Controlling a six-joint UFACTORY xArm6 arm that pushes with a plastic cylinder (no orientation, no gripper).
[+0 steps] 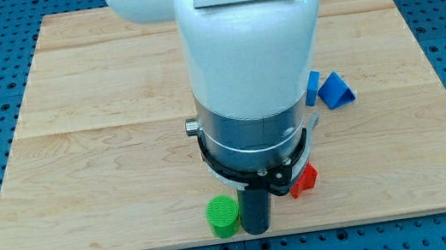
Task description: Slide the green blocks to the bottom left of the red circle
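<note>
A green round block [223, 216] stands near the board's bottom edge, a little left of centre. My tip [257, 230] is right beside it on the view's right, touching or nearly touching it. A red block [304, 181] shows partly from behind the arm to the right of the rod; its shape cannot be made out. No other green block shows; the arm's white body hides the board's middle.
Two blue blocks lie at the right of the arm: a blue triangle [338, 91] and a smaller blue piece [313, 87] partly hidden by the arm. The wooden board [87, 143] ends just below the green block. A blue pegboard surrounds it.
</note>
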